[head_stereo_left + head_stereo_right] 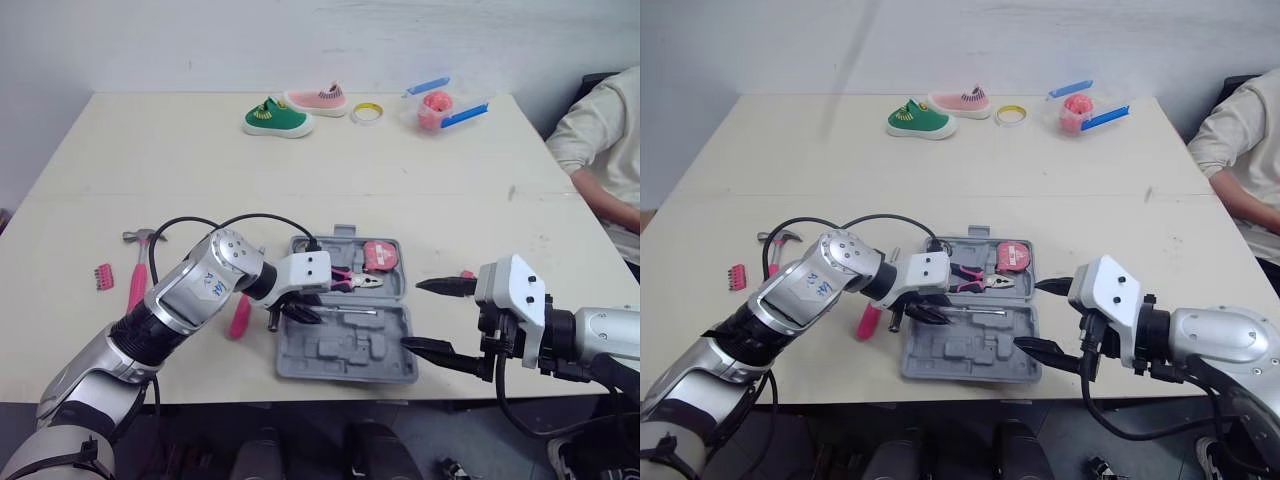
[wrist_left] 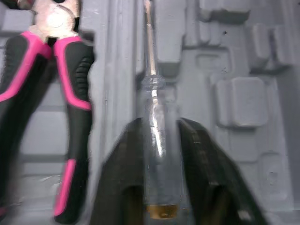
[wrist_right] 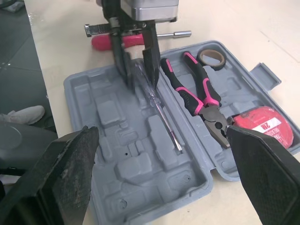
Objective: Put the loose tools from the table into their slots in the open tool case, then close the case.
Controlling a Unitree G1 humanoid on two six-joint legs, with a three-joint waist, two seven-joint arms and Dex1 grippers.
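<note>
step: seating the screwdriver in the open tool case.
left gripper: over the case's near half, jaws pinching the screwdriver's clear handle from both sides.
screwdriver: shaft runs along the channel next to the hinge, just beside the pliers. The handle looks down in its recess, but the picture is smeared there, so I can't confirm it's seated.
right gripper: hovers at the case's right edge, jaws spread wide, holding nothing.
in case: pliers, tape measure, tape roll, all in the far half.
loose: pink-handled driver just beside the case's left edge, hammer further left, red bit holder beyond it.
next: press the handle flat, spread the jaws, lift straight up so the tool doesn't ride along. The pink-handled driver is the nearest next pick.
views: left wrist view gives finger contact on the handle, which the head views hide behind the wrist. Right wrist view gives the shaft's whole run in the channel. Head views give the hammer and bit holder out left.
</note>
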